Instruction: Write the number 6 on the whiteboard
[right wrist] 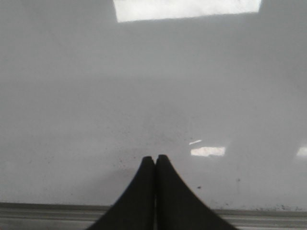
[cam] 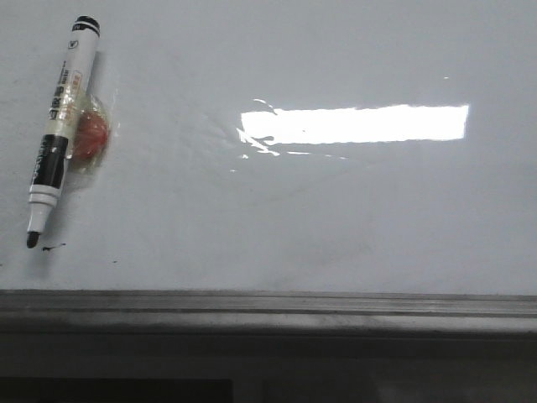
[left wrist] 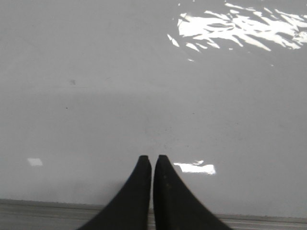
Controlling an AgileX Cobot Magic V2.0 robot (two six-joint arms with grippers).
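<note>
- In the front view you see the whiteboard (cam: pixel 336 218) filling nearly the whole frame, glossy, with a bright rectangular glare (cam: pixel 357 124) right of centre.
- The number 6 does not appear on the board in any view; you can only make out small ink specks (cam: pixel 54 247) near the marker tip.
- A marker (cam: pixel 60 126) lies flat at the board's far left, uncapped, tip pointing toward the near edge. A small red object in clear wrap (cam: pixel 91 134) lies touching its barrel.
- Neither arm shows in the front view, so you cannot place the marker relative to either set of jaws. No wrist view contains the marker.
- Left gripper (left wrist: pixel 152 159): you see the jaws clenched, tips nearly meeting with a hairline slit between them, grasping nothing. Ahead of the tips lies bare board (left wrist: pixel 120 96); behind them, beside the finger bases, runs the grey edge strip (left wrist: pixel 43 211).
- Right gripper (right wrist: pixel 155 158): jaws clenched, tips touching, grasping nothing. Bare board (right wrist: pixel 144 86) stretches ahead of the tips, dusted with fine dark specks close to them; the edge strip (right wrist: pixel 48 210) runs just behind.
- In both wrist views you have open board ahead and to either side of the jaws.
- The front view shows the same grey strip (cam: pixel 268 304) bounding the board's near side.
</note>
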